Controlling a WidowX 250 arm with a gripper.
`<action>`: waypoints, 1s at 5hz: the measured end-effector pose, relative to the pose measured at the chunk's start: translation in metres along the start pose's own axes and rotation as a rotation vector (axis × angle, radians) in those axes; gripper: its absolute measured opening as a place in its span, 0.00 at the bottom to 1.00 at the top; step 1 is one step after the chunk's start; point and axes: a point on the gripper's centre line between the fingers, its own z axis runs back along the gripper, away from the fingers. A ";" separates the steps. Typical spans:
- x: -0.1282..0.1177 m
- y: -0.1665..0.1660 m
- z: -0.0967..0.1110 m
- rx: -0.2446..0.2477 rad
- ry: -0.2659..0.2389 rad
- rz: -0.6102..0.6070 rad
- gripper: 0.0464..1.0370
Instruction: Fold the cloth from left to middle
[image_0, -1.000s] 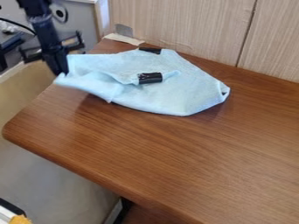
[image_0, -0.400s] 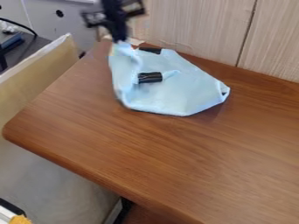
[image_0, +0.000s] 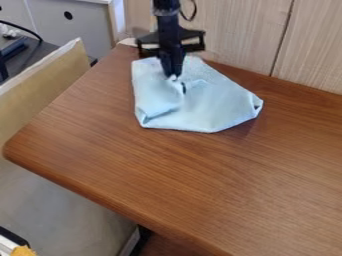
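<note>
A black robot arm comes down from the top edge of the view, a little left of centre, and its black tool (image_0: 173, 75) hangs upright over a pale blue cloth (image_0: 217, 107). The tool's two fingers are pressed together, tips pointing down, with a pinch of the cloth between them. The cloth lies on the far part of a brown wooden counter (image_0: 167, 175), near a wall (image_0: 234, 30) of light, wood-grained panels. Its left part is turned inward, with a loose, rumpled flap reaching toward the middle, where the tool has hold of it. Just right of the fingertips, a small black patch (image_0: 184, 88) shows on the cloth. The cloth's right side tapers to a blunt corner with a small dark gap. Left of the counter stands a tan panel (image_0: 50, 82), and beyond it a grey cabinet (image_0: 83, 30).
</note>
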 end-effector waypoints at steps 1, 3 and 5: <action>-0.008 -0.013 -0.021 0.016 0.037 -0.045 0.05; -0.008 -0.012 -0.023 0.033 0.022 -0.050 0.49; -0.011 -0.006 -0.019 0.019 0.022 -0.035 0.97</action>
